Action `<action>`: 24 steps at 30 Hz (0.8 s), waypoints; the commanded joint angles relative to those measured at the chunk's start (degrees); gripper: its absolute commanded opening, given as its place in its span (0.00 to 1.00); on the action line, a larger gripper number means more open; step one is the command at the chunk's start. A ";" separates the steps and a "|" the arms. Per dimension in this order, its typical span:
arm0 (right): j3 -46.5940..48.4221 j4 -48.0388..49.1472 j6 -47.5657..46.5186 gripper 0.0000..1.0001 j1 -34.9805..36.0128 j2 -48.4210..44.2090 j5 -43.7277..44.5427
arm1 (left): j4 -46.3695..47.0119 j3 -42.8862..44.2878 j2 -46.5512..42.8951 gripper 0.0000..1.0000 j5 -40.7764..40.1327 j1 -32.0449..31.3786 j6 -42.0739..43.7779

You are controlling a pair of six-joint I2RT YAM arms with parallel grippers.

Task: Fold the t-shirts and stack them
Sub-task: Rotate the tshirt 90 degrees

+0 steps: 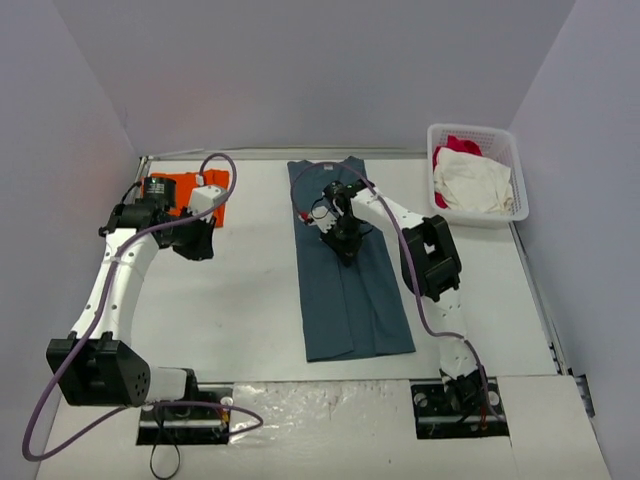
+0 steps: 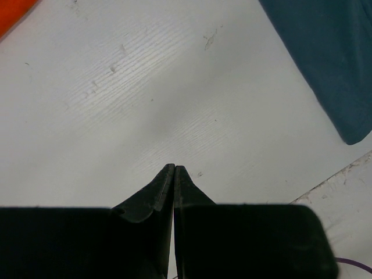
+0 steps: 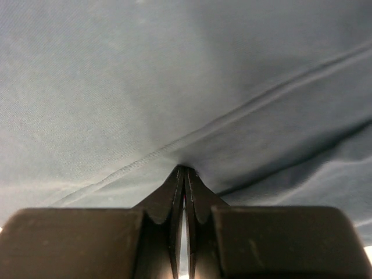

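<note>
Right fingers (image 1: 345, 247) press down onto the middle of the dark slate-blue t-shirt (image 1: 350, 300), which lies as a long strip at the centre of the desk (image 1: 250, 300). The left fingers (image 1: 197, 243) hang just in front of the orange t-shirt (image 1: 183, 186), a folded pad at the far left. A basket (image 1: 478, 221) at the far right holds a white garment (image 1: 478, 185) and a red-pink garment (image 1: 457, 145). The two shirts lie well apart, so stacking is not yet done.

From the left wrist, the left fingers (image 2: 154, 195) are clenched on nothing above bare desk (image 2: 145, 104). The orange t-shirt (image 2: 11, 11) shows only at the upper left corner and the blue one (image 2: 331, 58) at the upper right.

From the right wrist, the right fingers (image 3: 168, 192) are pinched tight on a ridge of the dark slate-blue t-shirt (image 3: 174, 75), with creases running into the tips.

The likely risk is that this pinch holds only the top layer. Lifting would then peel the strip open and undo the lengthwise fold. A mid-cloth grip could also drag the whole shirt askew, leaving a crooked fold. With the left fingers idle and away, nothing pins the cloth.
</note>
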 commanded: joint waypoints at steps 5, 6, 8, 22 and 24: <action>13.22 -1.27 -3.62 0.00 -4.11 10.54 2.38 | -3.03 5.39 3.74 0.02 -0.45 0.24 1.06; 14.55 -2.23 -3.88 0.00 -4.11 12.20 2.29 | -3.12 5.83 4.01 0.02 -0.36 0.33 1.15; 18.41 -3.20 -4.32 0.00 -4.20 14.49 2.12 | -3.38 6.10 4.63 0.02 -0.36 0.24 1.32; 31.35 -5.58 -5.38 0.00 -2.35 21.01 1.85 | -4.26 7.33 6.56 0.02 -0.45 0.24 1.59; 32.49 -5.67 -5.12 0.00 -2.35 21.80 1.94 | -4.35 7.33 6.56 0.02 -0.36 0.24 1.76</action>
